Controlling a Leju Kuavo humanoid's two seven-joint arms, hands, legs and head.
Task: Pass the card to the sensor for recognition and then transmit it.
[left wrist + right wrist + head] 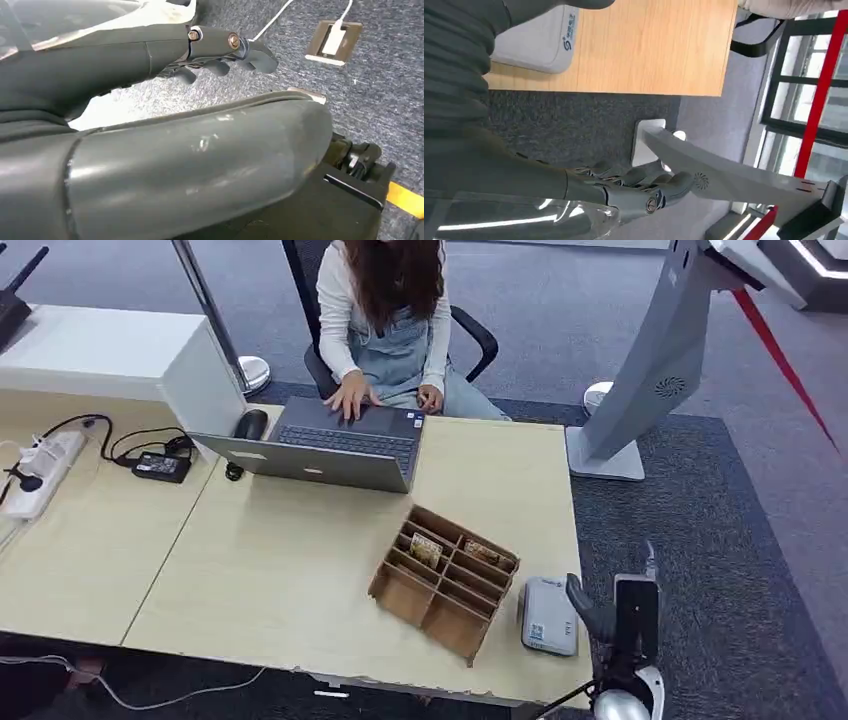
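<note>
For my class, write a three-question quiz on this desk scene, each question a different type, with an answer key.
1. True or false: the right hand holds a card.
2. What lies between the wooden organizer and the right hand? A) mouse B) grey sensor C) power strip
3. Fill in: the person is typing on a ____.

Key: 1 false, it holds nothing; 2 B; 3 laptop.

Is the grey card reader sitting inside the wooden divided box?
No, the flat grey card reader lies on the light wooden table beside the brown wooden divided box, not in it.
</note>
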